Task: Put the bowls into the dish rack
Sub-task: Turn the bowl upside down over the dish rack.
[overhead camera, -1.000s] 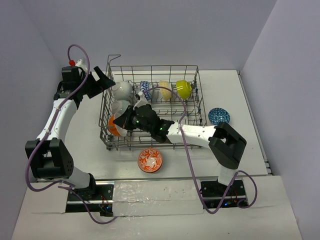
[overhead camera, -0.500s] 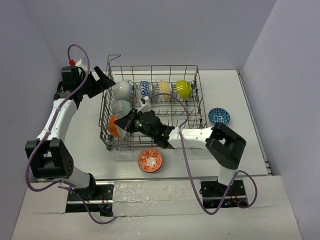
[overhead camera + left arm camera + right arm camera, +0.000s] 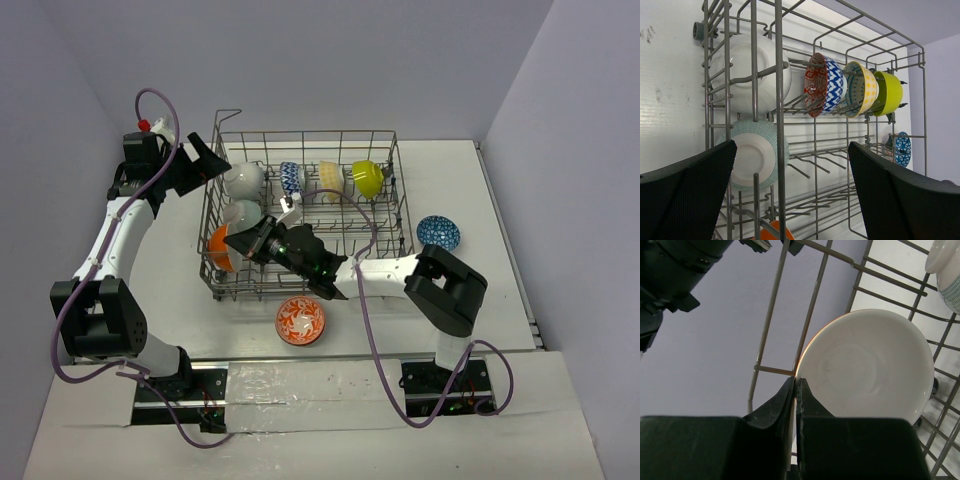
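Pinching the orange bowl (image 3: 218,250) by a sliver of rim with the right gripper (image 3: 795,390) in the near-left corner of the dish rack (image 3: 396,160), left gripper (image 3: 790,170) gaping empty, so could easily twist loose against the tines (image 3: 805,172).

The left arm (image 3: 112,235) rises from its base at the near left, elbow folded low, forearm reaching away from the base, wrist turned to the right. The left gripper (image 3: 208,160) has its jaws spread wide and holds nothing. The right arm (image 3: 385,272) bends at its elbow on the right and stretches leftward, nearly level. The right gripper (image 3: 238,241) has its fingers (image 3: 775,407) pinched almost together on the rim of the orange bowl (image 3: 218,250)
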You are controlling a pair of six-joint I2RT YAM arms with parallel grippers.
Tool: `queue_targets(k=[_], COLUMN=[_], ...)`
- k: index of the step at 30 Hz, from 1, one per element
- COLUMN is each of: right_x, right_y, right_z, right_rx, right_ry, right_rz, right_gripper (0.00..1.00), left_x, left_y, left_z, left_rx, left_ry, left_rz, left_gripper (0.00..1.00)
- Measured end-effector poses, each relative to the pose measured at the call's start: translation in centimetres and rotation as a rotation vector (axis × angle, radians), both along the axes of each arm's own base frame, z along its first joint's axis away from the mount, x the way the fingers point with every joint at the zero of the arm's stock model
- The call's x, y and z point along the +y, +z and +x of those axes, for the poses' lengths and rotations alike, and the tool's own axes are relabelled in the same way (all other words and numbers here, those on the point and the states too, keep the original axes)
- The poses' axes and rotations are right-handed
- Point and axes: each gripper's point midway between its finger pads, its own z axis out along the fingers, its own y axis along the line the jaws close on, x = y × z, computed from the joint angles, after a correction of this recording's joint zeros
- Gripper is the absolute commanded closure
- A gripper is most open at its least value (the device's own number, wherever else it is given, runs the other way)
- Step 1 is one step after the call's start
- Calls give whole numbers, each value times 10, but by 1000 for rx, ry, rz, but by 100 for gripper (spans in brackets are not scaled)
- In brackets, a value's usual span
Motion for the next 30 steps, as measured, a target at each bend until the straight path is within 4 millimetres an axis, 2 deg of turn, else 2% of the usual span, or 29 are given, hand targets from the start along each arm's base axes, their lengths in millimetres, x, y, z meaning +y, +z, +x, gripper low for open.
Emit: queue_targets(k=[13,30], right_x=[0,5], right_y=[3,-16], right_z=[0,2], right_rx=[-5,52], right_ry=[0,17], right_rz=[24,-60], right_gripper=[100,100], left_x=[0,-1], left_y=[0,0], left_z=[0,0], left_rx=[0,0], left_ry=[-1,-6], left_rz=[-1,-3], left_gripper=[1,1])
